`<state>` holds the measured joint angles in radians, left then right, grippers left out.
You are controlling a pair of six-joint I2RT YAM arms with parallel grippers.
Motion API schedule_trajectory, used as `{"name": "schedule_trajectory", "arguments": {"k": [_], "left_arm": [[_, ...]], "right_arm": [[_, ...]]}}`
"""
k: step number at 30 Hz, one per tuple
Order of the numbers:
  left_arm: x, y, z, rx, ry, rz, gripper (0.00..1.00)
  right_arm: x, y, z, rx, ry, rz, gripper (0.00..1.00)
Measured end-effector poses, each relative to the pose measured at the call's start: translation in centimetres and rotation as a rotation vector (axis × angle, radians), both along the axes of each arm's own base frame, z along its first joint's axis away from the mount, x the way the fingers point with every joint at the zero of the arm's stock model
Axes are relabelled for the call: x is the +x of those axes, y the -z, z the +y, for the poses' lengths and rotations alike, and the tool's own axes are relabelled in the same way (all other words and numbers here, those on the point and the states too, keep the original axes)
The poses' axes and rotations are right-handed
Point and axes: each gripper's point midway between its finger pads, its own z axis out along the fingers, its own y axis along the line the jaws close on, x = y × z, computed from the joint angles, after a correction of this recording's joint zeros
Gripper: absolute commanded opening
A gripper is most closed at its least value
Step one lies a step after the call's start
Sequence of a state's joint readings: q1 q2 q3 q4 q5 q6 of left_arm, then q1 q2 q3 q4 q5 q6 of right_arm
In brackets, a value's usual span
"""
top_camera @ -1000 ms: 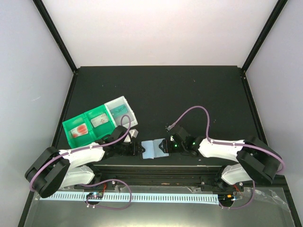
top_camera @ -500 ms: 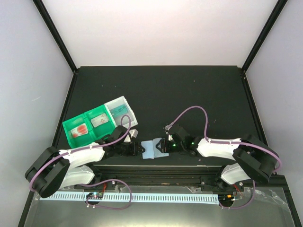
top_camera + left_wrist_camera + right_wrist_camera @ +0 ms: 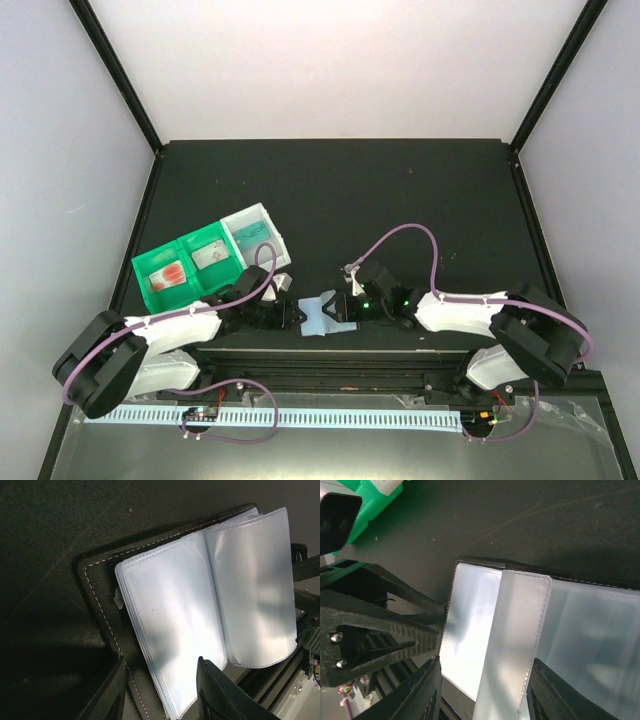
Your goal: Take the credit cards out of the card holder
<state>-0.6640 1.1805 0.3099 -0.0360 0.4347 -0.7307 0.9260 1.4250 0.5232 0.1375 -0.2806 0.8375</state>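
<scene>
The card holder (image 3: 320,318) is laid open on the black desk (image 3: 400,200) at its near edge, between the two arms. The left tool (image 3: 160,662) is set with its jaws apart over the holder's stitched dark cover and its stack of clear sleeves, seemingly so that the holder is pinned flat. Actual contact cannot be confirmed. The right tool (image 3: 486,662) is also held with jaws apart, and one pale sleeve leaf (image 3: 515,645) is raised between them, probably so that the pockets can be searched. No credit cards are seen in the sleeves shown, and the deeper leaves are hidden. Reddish and teal shapes are seen in the green tray (image 3: 140,270) and the white bin (image 3: 268,218), too small to be identified.
</scene>
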Motion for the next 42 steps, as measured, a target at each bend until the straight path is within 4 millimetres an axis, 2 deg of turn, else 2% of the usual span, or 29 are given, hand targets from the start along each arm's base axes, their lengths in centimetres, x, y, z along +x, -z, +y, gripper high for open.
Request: {"name": "schedule_trajectory", "arguments": {"k": [4,10,15,19,23,27,34,42], "left_arm": [[-0.1,-0.3,-0.2,-0.011,0.001,-0.003,0.41],[0.3,-2.4,-0.4,-0.064,-0.007,-0.061,0.41],[0.8,-3.8,0.2,-0.066,-0.047,-0.125,0.44],[1.1,-4.3,0.7,-0.062,-0.070,-0.151,0.46],[0.9,-4.0,0.9,-0.047,-0.075,-0.141,0.46],[0.9,-3.2,0.9,-0.028,-0.072,-0.117,0.45],[0.3,-1.2,0.8,-0.002,-0.052,-0.051,0.45],[0.3,-1.1,0.4,-0.014,-0.042,-0.047,0.45]], "right_arm": [[-0.3,0.0,0.8,0.034,-0.022,0.019,0.46],[-1.0,0.0,2.1,0.072,-0.062,0.052,0.46],[-1.4,-0.5,3.4,0.120,-0.093,0.066,0.46],[-1.5,-0.8,3.5,0.131,-0.101,0.064,0.47],[-1.3,-1.1,2.5,0.087,-0.081,0.028,0.47],[-0.3,-1.3,0.6,0.001,-0.025,-0.041,0.48],[0.5,0.0,-2.4,-0.149,0.053,-0.083,0.48],[0.8,0.7,-3.3,-0.199,0.081,-0.091,0.48]]}}
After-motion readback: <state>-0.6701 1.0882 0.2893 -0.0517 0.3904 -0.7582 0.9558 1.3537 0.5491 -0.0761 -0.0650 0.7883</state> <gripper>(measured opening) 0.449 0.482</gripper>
